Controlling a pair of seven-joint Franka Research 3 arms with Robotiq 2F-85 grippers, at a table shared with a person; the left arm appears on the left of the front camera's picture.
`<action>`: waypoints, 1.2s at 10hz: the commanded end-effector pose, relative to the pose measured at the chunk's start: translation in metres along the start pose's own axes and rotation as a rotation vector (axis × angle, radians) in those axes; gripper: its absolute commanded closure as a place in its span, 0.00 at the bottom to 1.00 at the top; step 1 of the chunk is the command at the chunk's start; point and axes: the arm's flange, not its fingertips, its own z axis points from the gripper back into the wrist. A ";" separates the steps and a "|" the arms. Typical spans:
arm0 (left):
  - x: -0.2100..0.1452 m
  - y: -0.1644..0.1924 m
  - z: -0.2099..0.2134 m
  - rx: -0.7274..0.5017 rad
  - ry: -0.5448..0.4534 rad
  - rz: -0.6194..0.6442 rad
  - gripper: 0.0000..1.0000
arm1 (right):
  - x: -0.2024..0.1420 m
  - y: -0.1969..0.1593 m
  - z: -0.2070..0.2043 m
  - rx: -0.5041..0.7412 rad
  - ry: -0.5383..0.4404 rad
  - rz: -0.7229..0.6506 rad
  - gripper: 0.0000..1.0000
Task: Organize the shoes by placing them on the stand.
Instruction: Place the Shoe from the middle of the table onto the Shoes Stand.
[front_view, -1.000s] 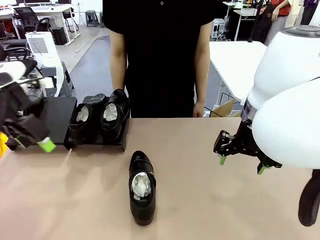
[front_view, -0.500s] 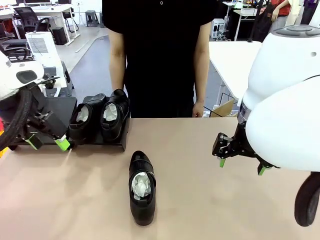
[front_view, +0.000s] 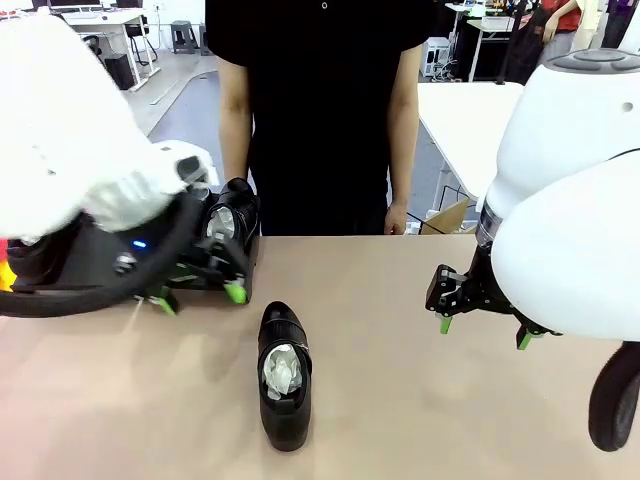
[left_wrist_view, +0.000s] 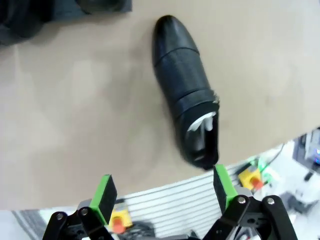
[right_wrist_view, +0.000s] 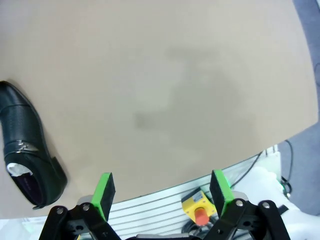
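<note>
One glossy black shoe (front_view: 284, 375) stuffed with white paper lies alone on the tan table, toe toward the person. The left wrist view has this shoe (left_wrist_view: 185, 95) just ahead of my open left gripper (left_wrist_view: 164, 190). In the front view my left gripper (front_view: 198, 296) hovers open to the shoe's upper left, in front of the stand (front_view: 251, 258). A second shoe (front_view: 228, 215) sits on the stand, partly hidden by my left arm. My right gripper (front_view: 482, 325) hangs open over bare table at the right. In the right wrist view the lone shoe (right_wrist_view: 27, 150) lies far left of the right gripper (right_wrist_view: 162, 192).
A person in black stands at the far edge of the table, one hand (front_view: 398, 218) hanging near it. The table's near edge runs just under both grippers in the wrist views. Bare tabletop lies between the lone shoe and the right gripper.
My left arm has swung in from the left edge, across the stand's front, toward the lone shoe. The right gripper has barely moved. The shoes have stayed put.
</note>
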 end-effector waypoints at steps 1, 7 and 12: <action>0.010 -0.022 -0.018 0.046 0.007 0.063 0.00 | 0.005 -0.001 0.005 -0.007 -0.002 0.023 0.00; -0.005 -0.043 -0.031 0.036 -0.019 0.070 0.00 | 0.005 -0.001 0.005 -0.007 -0.002 0.023 0.00; -0.022 -0.125 -0.051 0.095 0.010 0.080 0.00 | 0.005 -0.001 0.005 -0.007 -0.002 0.023 0.00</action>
